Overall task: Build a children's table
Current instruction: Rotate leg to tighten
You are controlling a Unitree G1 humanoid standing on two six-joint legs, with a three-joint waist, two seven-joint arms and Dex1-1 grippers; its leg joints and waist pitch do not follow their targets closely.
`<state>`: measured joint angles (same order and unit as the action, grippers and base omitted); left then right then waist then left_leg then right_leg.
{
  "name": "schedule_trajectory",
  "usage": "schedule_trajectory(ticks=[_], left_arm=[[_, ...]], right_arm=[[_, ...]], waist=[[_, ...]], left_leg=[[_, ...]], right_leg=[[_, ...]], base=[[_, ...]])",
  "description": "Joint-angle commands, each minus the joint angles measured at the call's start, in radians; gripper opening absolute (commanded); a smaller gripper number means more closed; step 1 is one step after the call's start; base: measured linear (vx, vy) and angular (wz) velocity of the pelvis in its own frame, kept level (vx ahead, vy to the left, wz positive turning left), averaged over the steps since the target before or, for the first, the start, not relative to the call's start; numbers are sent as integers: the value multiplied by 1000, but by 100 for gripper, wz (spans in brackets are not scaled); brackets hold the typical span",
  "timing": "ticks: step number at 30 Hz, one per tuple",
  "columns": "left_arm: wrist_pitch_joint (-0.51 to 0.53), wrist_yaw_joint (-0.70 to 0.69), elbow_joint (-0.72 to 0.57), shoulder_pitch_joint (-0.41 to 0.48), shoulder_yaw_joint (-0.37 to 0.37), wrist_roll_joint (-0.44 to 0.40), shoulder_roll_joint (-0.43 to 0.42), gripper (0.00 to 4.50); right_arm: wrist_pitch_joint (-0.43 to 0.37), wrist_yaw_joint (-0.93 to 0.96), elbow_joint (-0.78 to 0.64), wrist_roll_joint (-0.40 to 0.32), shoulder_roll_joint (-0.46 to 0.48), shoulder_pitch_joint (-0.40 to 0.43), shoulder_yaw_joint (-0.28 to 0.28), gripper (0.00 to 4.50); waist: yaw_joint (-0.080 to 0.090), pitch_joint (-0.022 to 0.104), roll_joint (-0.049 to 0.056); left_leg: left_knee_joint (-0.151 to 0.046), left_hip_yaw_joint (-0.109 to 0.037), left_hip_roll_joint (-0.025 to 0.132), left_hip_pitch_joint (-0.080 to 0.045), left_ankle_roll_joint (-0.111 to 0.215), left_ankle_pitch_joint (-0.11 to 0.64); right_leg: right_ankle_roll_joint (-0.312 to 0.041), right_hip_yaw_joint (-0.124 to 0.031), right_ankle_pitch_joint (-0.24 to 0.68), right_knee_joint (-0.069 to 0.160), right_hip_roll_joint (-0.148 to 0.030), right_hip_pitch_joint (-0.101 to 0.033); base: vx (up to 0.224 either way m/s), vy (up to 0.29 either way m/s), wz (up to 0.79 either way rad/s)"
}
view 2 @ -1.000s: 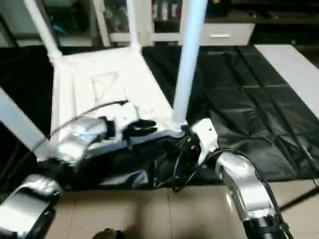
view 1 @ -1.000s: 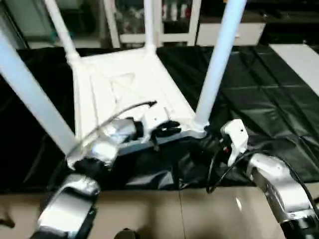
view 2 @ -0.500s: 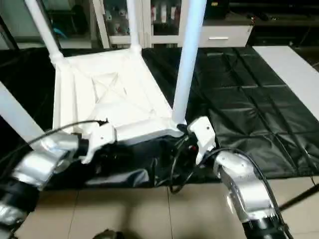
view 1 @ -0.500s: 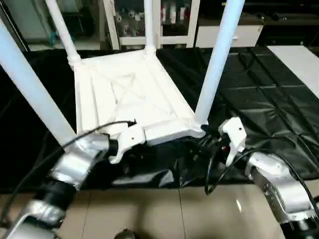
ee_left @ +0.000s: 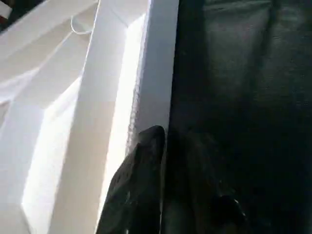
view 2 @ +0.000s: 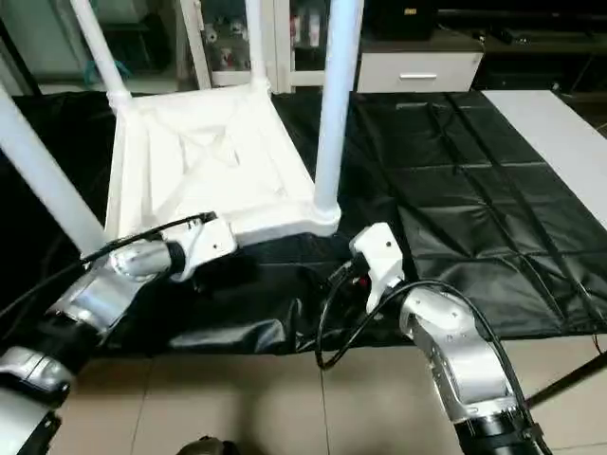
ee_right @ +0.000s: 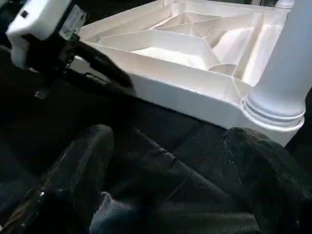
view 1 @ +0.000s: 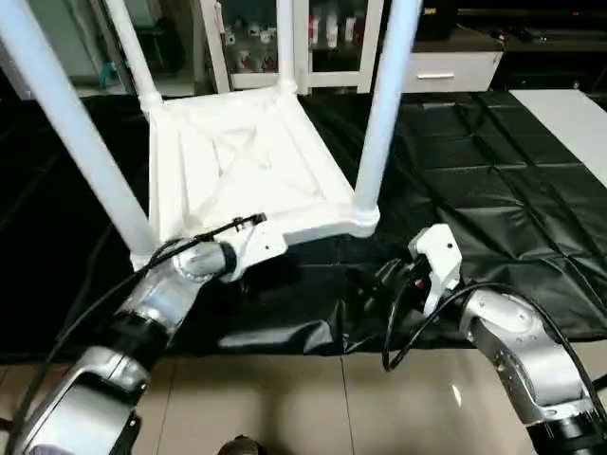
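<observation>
The white children's table (view 1: 237, 161) lies upside down on the black-draped worktable with its X-ribbed underside up. All its tapered legs stand in the corner sockets, such as the near right leg (view 1: 379, 104) and near left leg (view 1: 76, 133). My left gripper (ee_left: 173, 139) sits at the outer face of the near rim (ee_left: 151, 73). Its fingers are close together with nothing between them, and one finger (ee_left: 144, 175) rests against the rim. My right gripper (ee_right: 170, 161) hovers low over the cloth just in front of the near right corner socket (ee_right: 278, 107), open and empty.
A flat white board (view 1: 569, 114) lies at the far right of the worktable. Shelves and a cabinet (view 1: 322, 38) stand behind it. The black cloth bunches in folds (view 1: 285, 322) along the front edge, with tiled floor (view 1: 285, 398) below.
My left gripper has moved lower, and now sits against the outer face of the table's near rim. The right gripper has hardly moved. The table has shifted.
</observation>
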<state>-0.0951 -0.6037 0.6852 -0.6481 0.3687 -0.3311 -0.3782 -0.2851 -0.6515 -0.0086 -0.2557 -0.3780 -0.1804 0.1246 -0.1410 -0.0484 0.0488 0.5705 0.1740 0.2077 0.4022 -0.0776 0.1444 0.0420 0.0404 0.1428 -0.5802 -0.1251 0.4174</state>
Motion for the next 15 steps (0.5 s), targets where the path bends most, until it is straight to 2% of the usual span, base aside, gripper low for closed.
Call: schedule_trajectory(ticks=[1, 3, 4, 5, 6, 7, 8, 9, 10, 11, 12, 13, 14, 15], left_arm=[[-14, 2, -42, 6, -67, 91, 36, 98], [-13, -7, -55, 14, -82, 120, 45, 98], [36, -88, -133, 52, -132, 227, 59, 127], [135, -199, -262, 118, -187, 362, 51, 127], [197, -267, -340, 160, -214, 439, 40, 134], [298, -360, -462, 232, -248, 544, 8, 137], [298, -360, -462, 232, -248, 544, 8, 137], [339, -382, -514, 278, -268, 584, -22, 161], [378, -400, -566, 325, -289, 624, -52, 161], [378, -400, -566, 325, -289, 624, -52, 171], [426, -427, -641, 422, -333, 708, -131, 176], [432, -447, -667, 472, -368, 739, -175, 176], [432, -447, -667, 472, -368, 739, -175, 181], [437, -464, -684, 514, -412, 765, -207, 199]], right_arm=[[-16, -1, -43, 9, -16, 24, -4, 397], [-14, -3, -45, 9, -18, 28, -3, 397], [-18, -11, -54, -1, -21, 33, -5, 397], [-22, -27, -64, -19, -22, 36, -7, 397], [-22, -37, -67, -28, -23, 36, -8, 397], [-18, -56, -66, -44, -22, 32, -9, 397], [-18, -56, -66, -44, -22, 32, -9, 397], [0, -68, -42, -40, -17, 19, -2, 397], [19, -79, -17, -36, -12, 6, 4, 397], [19, -79, -17, -36, -12, 6, 4, 397], [46, -106, 22, -25, -4, -25, 22, 397], [52, -114, 36, -29, 4, -42, 22, 397], [52, -114, 36, -29, 4, -42, 22, 397], [57, -119, 43, -30, 10, -54, 21, 397]], waist=[[2, 82, 6], [0, 84, 5], [-4, 85, 1], [-5, 84, -7], [-2, 79, -10], [-1, 84, -12], [1, 85, -9], [1, 78, 6], [2, 80, 4], [7, 72, 3], [5, 72, 2], [12, 68, 3], [11, 65, 3], [8, 62, 7]], left_leg=[[-66, 1, 1, -24, -19, 342], [-62, 3, 2, -24, -9, 329], [-63, 2, 3, -21, -2, 309], [-65, 4, 5, -21, 3, 302], [-70, 1, 6, -8, 18, 294], [-64, 6, 7, -21, 27, 308], [-62, 4, 7, -18, 33, 295], [-65, 6, 6, -21, 41, 318], [-64, 6, 7, -23, 34, 334], [-71, 5, 6, -15, 27, 364], [-70, 2, 7, -24, 9, 413], [-76, 2, 5, -20, 6, 426], [-76, 2, 5, -28, -4, 464], [-76, 3, 5, -36, -16, 495]], right_leg=[[-172, -6, 174, 50, 1, -44], [-201, -6, 145, 46, 0, -43], [-217, -5, 129, 39, -4, -49], [-231, -5, 128, 38, -6, -49], [-254, -4, 140, 31, -12, -56], [-250, -3, 155, 36, -5, -46], [-253, -4, 140, 31, -6, -48], [-240, -4, 174, 41, 3, -38], [-240, -4, 178, 37, 1, -38], [-223, -5, 232, 43, 0, -40], [-213, -6, 290, 42, -4, -34], [-201, -6, 319, 48, 0, -35], [-183, -7, 372, 55, 3, -25], [-170, -10, 406, 62, 6, -17]], base=[[0, 0, 0], [0, 0, 0], [0, 0, 0], [0, 0, 0], [0, 0, 0], [0, 0, 0], [0, 0, 0], [0, 0, 0], [0, 0, 0], [0, 0, 0], [0, 0, 0], [0, 0, 0], [0, 0, 0], [0, 0, 0]])
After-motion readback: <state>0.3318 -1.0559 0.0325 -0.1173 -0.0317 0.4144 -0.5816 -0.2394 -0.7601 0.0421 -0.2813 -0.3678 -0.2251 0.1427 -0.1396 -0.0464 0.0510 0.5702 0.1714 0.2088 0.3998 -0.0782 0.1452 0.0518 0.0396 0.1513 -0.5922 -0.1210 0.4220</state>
